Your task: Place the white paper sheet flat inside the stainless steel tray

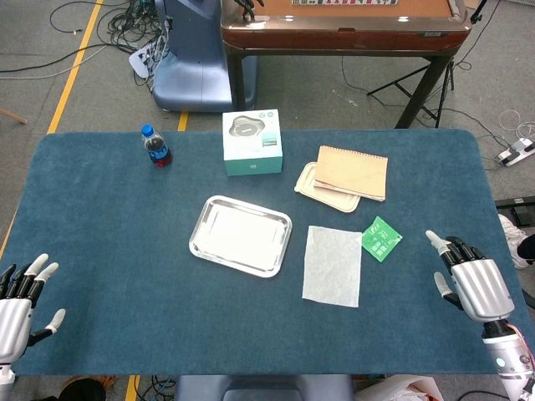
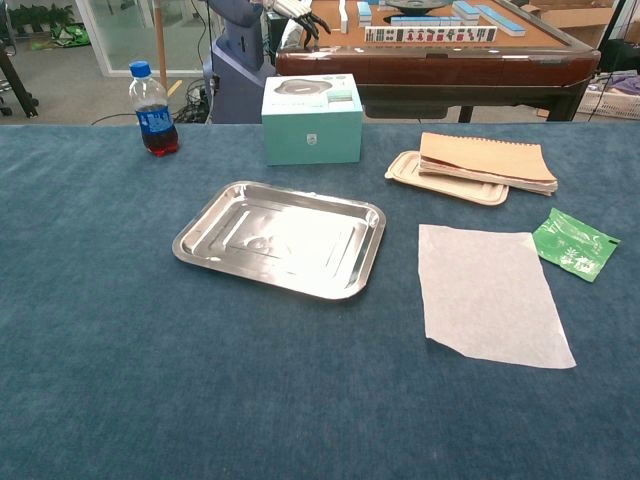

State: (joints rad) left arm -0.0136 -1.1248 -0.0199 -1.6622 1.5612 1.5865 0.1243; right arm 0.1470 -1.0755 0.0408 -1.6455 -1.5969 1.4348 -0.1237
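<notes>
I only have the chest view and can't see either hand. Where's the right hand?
Observer: The right hand is at the near right corner of the blue cloth-covered table, fingers apart, holding nothing.
Operator: Is it touching the paper?
Observer: No. The thin white paper sheet lies apart, to its left, with bare cloth between them.
Operator: And the left hand?
Observer: The left hand is at the near left edge, also empty, well clear of the rectangular stainless steel tray.
</notes>
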